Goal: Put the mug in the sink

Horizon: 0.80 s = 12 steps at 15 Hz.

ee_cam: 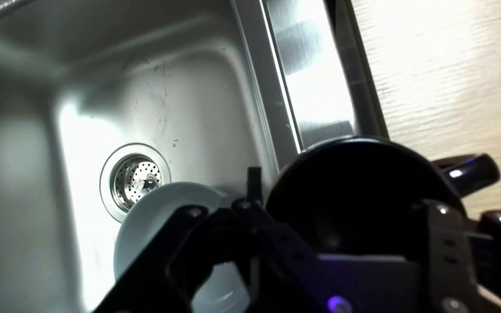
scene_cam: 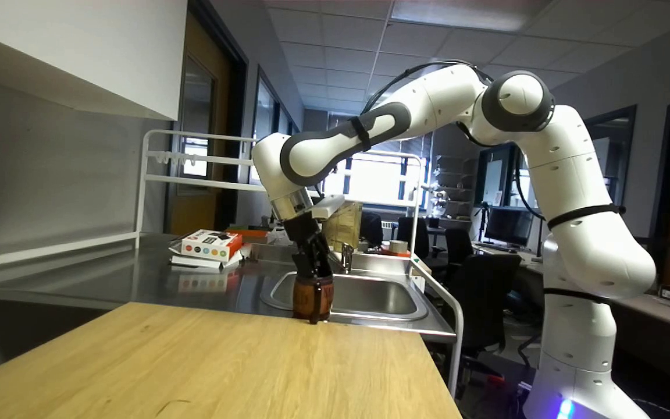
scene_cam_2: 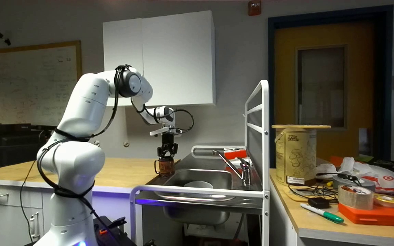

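End effector (ee_cam: 345, 190) gripping brown mug (scene_cam_2: 166, 167), near sink (ee_cam: 202, 100), drain strainer (ee_cam: 136, 180) visible in wrist view alone

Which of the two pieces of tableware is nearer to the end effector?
The brown mug, right at the end effector; the pale round dish lies inside the sink.

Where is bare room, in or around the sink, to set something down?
Bare: the floor of the sink between the drain and the wall nearest the mug; also the wooden tabletop beside the counter. Crowded: beside the drain, at the pale dish, and around the printed box.
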Available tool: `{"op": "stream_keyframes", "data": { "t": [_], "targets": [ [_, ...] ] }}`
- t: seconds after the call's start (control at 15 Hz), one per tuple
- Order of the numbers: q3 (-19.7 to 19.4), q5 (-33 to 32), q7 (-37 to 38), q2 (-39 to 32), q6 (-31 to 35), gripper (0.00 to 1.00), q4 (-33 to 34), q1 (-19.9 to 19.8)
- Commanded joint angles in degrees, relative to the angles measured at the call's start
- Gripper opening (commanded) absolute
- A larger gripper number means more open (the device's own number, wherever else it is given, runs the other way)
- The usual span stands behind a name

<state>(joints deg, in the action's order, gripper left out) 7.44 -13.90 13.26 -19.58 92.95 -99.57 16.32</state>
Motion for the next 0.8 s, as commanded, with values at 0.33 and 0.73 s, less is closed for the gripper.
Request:
{"op": "stream_keyframes", "data": {
  "t": [0.33,0.73],
  "targets": [
    [-0.5,1.1,-5.9,5.9,0.9,0.05,-4.3,-4.3],
    [-2.3,5.5,-13.9,10.8,3.0,0.06,-6.9,-10.5]
  ]
}}
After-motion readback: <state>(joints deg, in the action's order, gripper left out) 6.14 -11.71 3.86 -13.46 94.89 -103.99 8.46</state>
